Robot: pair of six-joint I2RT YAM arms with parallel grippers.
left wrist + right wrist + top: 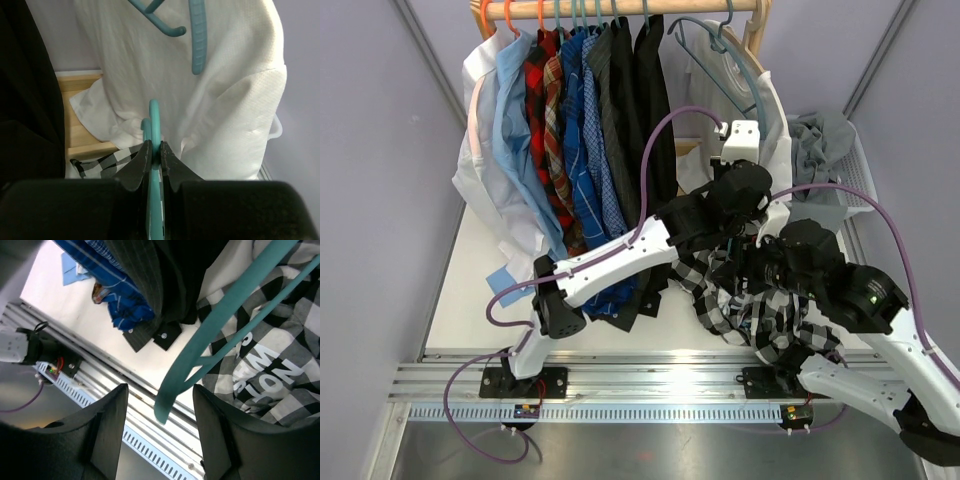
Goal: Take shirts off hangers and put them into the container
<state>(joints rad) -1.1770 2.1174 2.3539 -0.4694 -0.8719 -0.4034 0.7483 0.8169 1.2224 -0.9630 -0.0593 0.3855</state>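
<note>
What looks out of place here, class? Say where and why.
The check shirt is off the rail, slumped in a heap near the table's front edge, with a teal hanger pinched in the left gripper above it. A loose blue scrap lies on the table below the hanging shirts.

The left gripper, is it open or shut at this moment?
Shut, on the teal hanger: in the left wrist view the left gripper pinches the hanger's thin bar from both sides, with no gap showing.
</note>
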